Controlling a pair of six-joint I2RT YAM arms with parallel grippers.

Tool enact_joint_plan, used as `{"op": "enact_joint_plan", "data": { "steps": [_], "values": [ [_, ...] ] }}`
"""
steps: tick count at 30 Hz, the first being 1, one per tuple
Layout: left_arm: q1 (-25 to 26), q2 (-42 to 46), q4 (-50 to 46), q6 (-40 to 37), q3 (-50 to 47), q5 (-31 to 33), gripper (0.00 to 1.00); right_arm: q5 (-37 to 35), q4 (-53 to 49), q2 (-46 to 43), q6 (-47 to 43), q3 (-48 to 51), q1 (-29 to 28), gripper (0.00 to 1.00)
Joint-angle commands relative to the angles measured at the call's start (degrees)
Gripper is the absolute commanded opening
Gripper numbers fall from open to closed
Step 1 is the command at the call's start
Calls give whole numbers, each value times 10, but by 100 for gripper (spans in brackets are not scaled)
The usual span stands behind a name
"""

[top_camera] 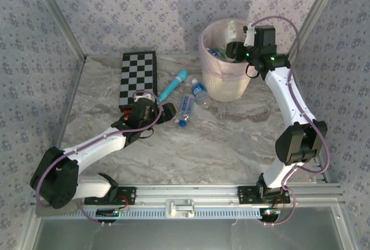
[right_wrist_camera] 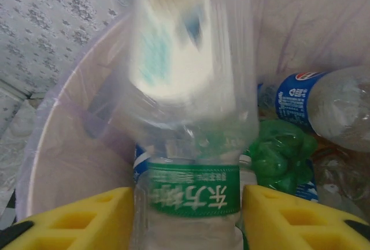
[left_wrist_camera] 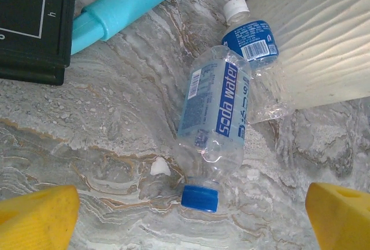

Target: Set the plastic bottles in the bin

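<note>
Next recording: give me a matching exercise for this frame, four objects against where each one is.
1. soda water bottle
2. white-capped bottle
3. green-label bottle
4. teal wand

a. beside the checkerboard
b. between the right end effector's fingers, over the bin
c. lying beside the bin's outer wall
d. on the table, blue cap toward the left end effector

Pairs: 1-d, 2-c, 3-b, 4-a

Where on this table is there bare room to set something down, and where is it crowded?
Free: the wide table stretch from the blue-capped bottle to the near rail. Crowded: between checkerboard and bin, where teal wand, white-capped bottle, that bottle and left gripper cluster.
</note>
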State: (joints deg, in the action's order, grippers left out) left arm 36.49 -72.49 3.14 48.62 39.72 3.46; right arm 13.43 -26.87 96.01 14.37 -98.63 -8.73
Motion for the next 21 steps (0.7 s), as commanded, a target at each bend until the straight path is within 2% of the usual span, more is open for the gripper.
{"op": "enact_joint_plan", "data": {
  "steps": [1,6,7,8,13,21],
  "values": [
    [2,-5,-5,-14,22,10,100,16,-27,5,18,-21,0,61],
    [2,-9,-5,-15,24,10,100,2,-17,-14,18,-20,0,78],
    [2,-11,-5,-15,25,10,100,-3,-13,-21,17,-18,0,86],
    [2,-12,-5,-15,25,10,100,-6,-9,-30,16,-13,0,99],
    [2,-21,-4,-14,31,10,100,-27,42,-95,12,44,-1,100],
    [7,-51,-6,-15,54,1,100,-37,156,-243,21,220,-3,100]
  ]
}}
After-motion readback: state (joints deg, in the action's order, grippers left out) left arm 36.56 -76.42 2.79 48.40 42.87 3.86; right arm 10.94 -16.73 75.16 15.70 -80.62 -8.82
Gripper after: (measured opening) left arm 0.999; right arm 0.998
